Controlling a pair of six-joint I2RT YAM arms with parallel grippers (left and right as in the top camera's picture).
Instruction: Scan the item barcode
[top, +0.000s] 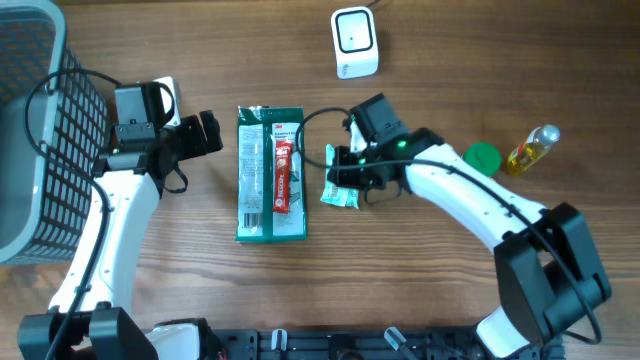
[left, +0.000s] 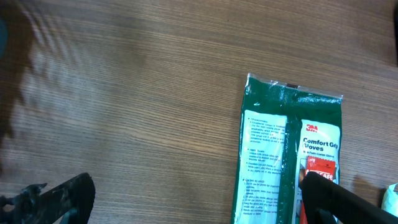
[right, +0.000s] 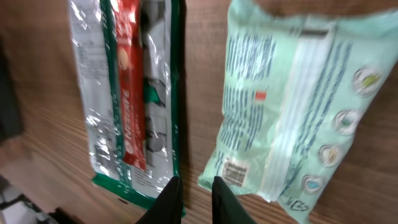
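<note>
Seen from overhead, the right pincer (top: 341, 172) hangs just right of centre, directly over the upper end of a small mint-green packet (top: 340, 194) that lies flat on the wooden table (top: 420, 290). In the right wrist view the packet fills the right half of the frame, with its barcode (right: 235, 172) facing up near its lower left corner. The two dark fingers (right: 169, 200) rise from the bottom edge just beside that corner. They are drawn close together with only a slim gap, and I cannot tell whether they pinch the packet's edge or hold nothing. Left of the packet, a little apart from it, lies a long green glove pack (top: 270, 175) with a red Nescafé stick sachet lying on it. The white scanner (top: 355, 42) stands at the top of the frame, right of centre and well apart from the packet. The left pincer (top: 205, 133) sits left of centre, just beside the glove pack's upper end. It is released, and in the left wrist view its fingers (left: 59, 198) are spread to opposite bottom corners with nothing between them but table and the pack's edge. A grey wire basket (top: 40, 150) fills the upper left corner. At the right, a green lid (top: 483, 157) lies near a small bottle of yellow liquid (top: 532, 150).
</note>
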